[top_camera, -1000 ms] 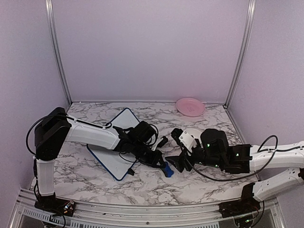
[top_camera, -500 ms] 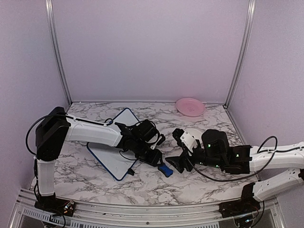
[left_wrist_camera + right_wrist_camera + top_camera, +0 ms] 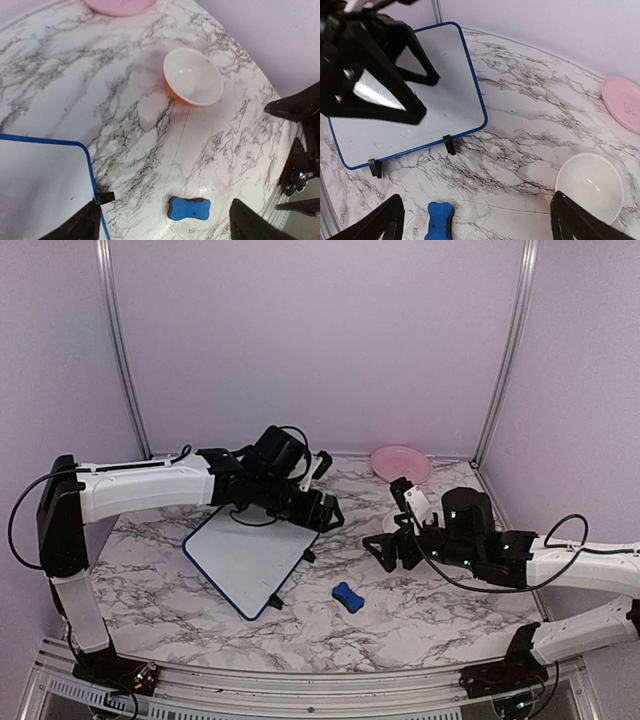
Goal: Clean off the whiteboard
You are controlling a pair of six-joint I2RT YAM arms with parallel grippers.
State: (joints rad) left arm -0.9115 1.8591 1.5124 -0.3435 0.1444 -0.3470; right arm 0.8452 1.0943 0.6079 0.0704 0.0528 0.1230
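Two end effectors hang above the marble bench point(image 3: 450, 610), both with jaws spread wide and nothing between them. The left end effector point(image 3: 322, 490) is raised over the far right corner of the whiteboard point(image 3: 250, 560). The right end effector point(image 3: 476, 200) hovers right of centre, close to an orange bowl point(image 3: 192, 77) (white inside, standing upright). The whiteboard stands leaning back on the bench left of centre, turned at an angle, with its blue frame and small black feet plain to see; its face looks white in the right wrist view. A small blue eraser point(image 3: 347, 596) lies on the bench near the board's right edge, apart from it and from both arms. A pink plate point(image 3: 400, 464) sits at the far edge by the back wall.
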